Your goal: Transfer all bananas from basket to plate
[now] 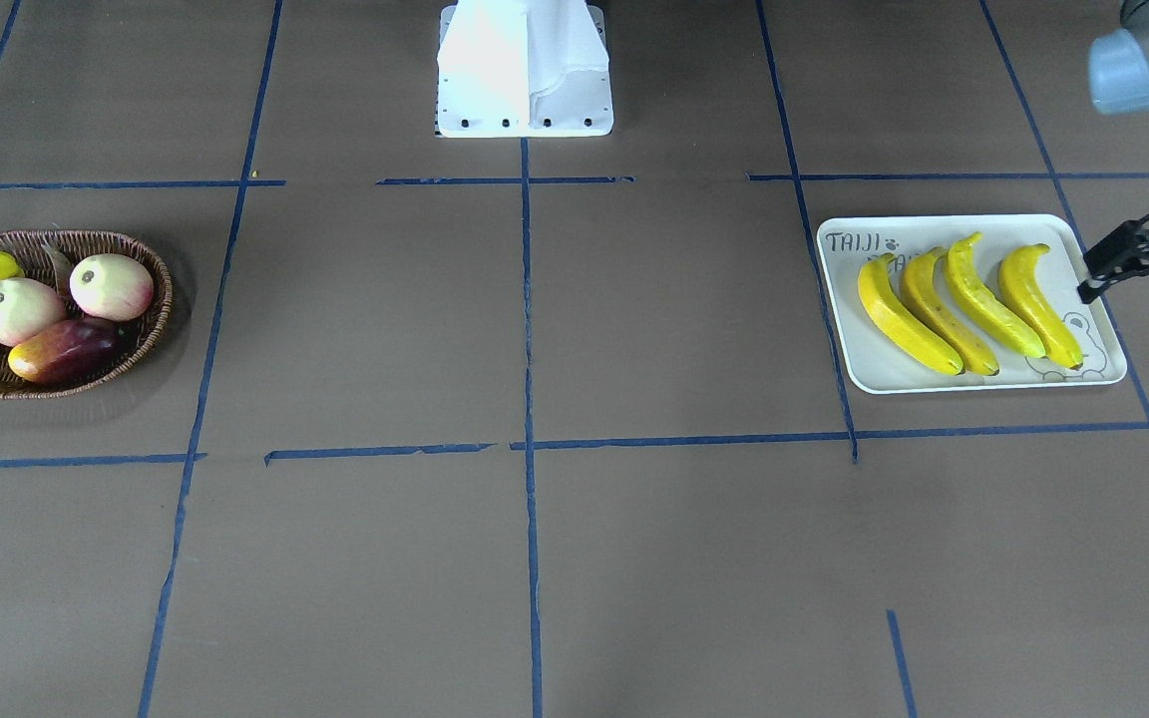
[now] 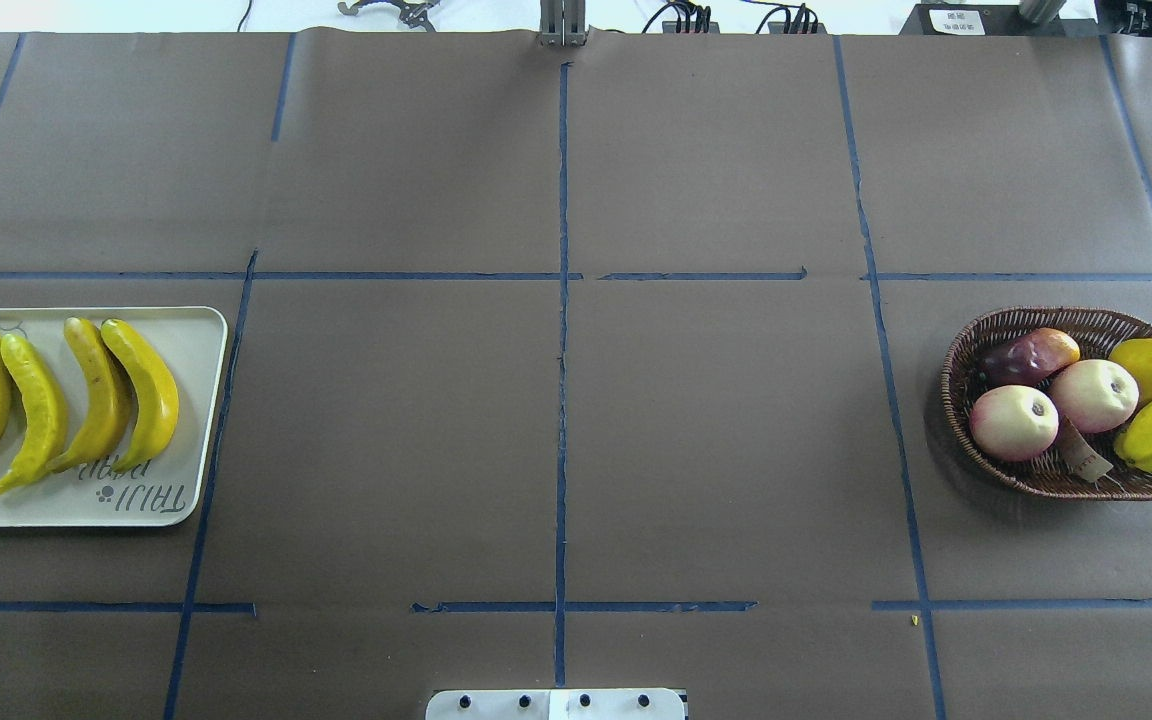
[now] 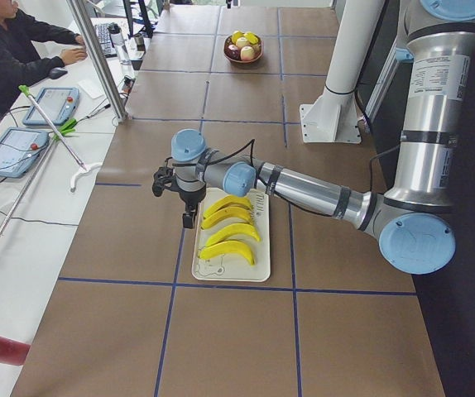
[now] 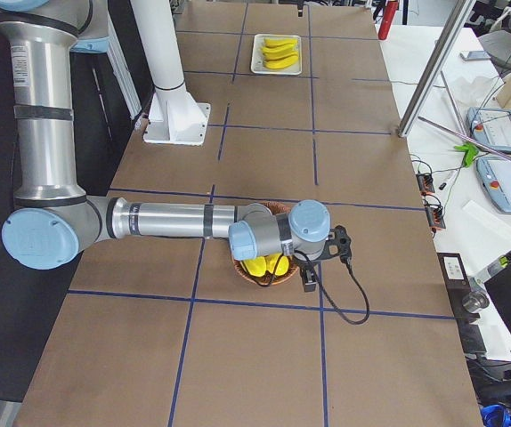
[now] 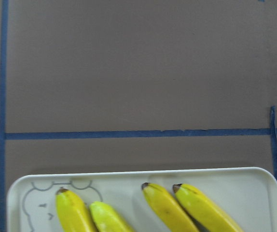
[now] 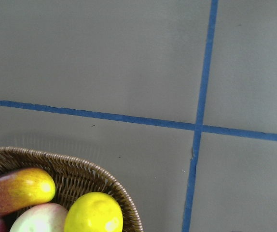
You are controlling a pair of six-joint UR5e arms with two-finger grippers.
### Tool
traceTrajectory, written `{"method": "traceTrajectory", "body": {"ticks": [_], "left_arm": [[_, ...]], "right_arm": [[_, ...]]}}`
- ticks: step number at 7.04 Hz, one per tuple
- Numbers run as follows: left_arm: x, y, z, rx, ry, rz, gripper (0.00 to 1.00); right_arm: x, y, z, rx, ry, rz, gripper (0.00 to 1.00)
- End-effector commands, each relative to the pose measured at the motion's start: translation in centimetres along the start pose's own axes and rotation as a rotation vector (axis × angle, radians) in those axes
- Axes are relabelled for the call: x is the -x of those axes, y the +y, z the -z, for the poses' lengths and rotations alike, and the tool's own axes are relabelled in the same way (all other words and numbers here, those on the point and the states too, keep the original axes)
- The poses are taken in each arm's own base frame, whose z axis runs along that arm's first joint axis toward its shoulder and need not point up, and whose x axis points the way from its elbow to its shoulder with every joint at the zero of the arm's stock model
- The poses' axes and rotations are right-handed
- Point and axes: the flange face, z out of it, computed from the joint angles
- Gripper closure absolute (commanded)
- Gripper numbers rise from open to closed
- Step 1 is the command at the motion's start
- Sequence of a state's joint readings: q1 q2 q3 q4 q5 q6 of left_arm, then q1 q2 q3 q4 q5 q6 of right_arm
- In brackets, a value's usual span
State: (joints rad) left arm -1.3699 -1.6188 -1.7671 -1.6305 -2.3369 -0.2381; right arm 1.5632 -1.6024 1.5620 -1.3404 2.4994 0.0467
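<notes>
Though brown, tabletop (image 2: 716,440) with blue tape (image 2: 562,400)

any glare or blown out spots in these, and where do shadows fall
Front-facing view: the white robot base is blown out, and the basket throws a soft shadow beside it. Overhead view: the strip beyond the table is washed out white.

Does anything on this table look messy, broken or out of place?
Nothing spilled or broken. The four bananas lie neatly side by side on the plate. Only oddities: a small tag loose among the fruit in the basket, and ragged gaps in the blue tape.
</notes>
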Motion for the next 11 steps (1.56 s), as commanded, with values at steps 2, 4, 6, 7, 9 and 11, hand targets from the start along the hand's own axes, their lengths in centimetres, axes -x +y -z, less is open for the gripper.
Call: {"method": "traceTrajectory", "body": {"ticks": [2, 4, 6, 7, 9, 11], "left_arm": [[15.5, 3.5, -2.8, 0.096, 0.125, -0.055, 0.0], [16.3, 3.6, -1.8, 0.07, 0.145, -0.043, 0.0], [16.1, 3.3, 1.3, 0.022, 0.102, -0.046, 0.0], [16.5, 3.6, 1.1, 0.034, 0.063, -0.038, 0.0], [17.6, 5.4, -0.4, 0.065, 0.058, -0.005, 0.0], [17.2, 5.2, -0.7, 0.066, 0.057, 0.029, 0.0]], "right_arm": [[-3.7, 2.1, 2.2, -0.042, 0.044, -0.074, 0.0], [-3.8, 2.2, 2.0, -0.033, 0.042, -0.085, 0.0], [-3.9, 2.4, 1.9, -0.03, 0.041, -0.09, 0.0], [-4.2, 2.5, 1.7, -0.024, 0.039, -0.097, 0.0], [-5.2, 2.8, 0.9, -0.006, 0.037, -0.12, 0.0], [-5.4, 2.9, 1.5, 0.021, 0.032, -0.178, 0.0]]}}
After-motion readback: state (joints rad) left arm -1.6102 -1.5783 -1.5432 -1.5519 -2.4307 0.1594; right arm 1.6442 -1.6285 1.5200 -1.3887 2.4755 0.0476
